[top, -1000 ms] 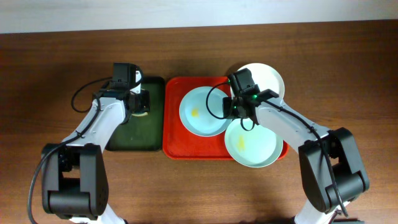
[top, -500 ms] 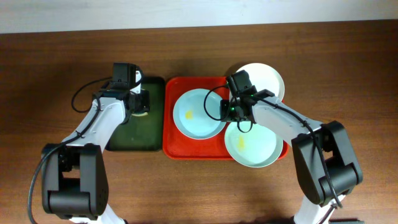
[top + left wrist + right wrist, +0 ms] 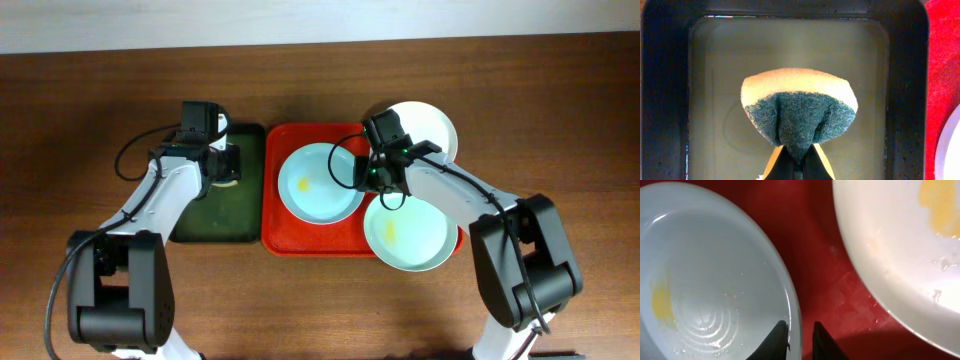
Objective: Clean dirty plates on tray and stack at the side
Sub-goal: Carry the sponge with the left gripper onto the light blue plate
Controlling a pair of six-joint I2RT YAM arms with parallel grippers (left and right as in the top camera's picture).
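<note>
The plates lie on and about the red tray [image 3: 285, 238], seen first from overhead. The pale blue plate [image 3: 322, 180] fills the tray's left half and carries a small yellow smear [image 3: 303, 183]. The white plate [image 3: 428, 125] sits at the far right corner, part of it out past the rim. The pale green plate [image 3: 405, 232], also smeared yellow, lies at the near right and overhangs the tray's near edge. Just left of the red tray lies a dark green tray [image 3: 215, 222]. The left gripper [image 3: 226, 166] hangs over its far end with a sponge in its fingers. The right gripper [image 3: 370, 176] is down at the right edge of the pale blue plate, between that plate and the green one.

From the left wrist, the left gripper [image 3: 799, 161] is pinched tight on the sponge [image 3: 800, 105] — yellow on the far side, green scouring face towards the camera. It hangs above the dark green tray [image 3: 662, 100], and the tray floor looks wet. A strip of the red tray [image 3: 940, 75] runs down the right side.

From the right wrist, the right gripper [image 3: 800, 334] has its jaws narrow, one finger [image 3: 780, 335] over the inside of the pale blue plate [image 3: 705, 270] and the other over the red tray [image 3: 840, 290]. The plate's rim runs between them (whether they actually pinch it, I cannot tell). Water drops and a yellow smear show in that plate. The pale green plate [image 3: 890, 240] fills the far right — wet too, with its own smear at the top.
</note>
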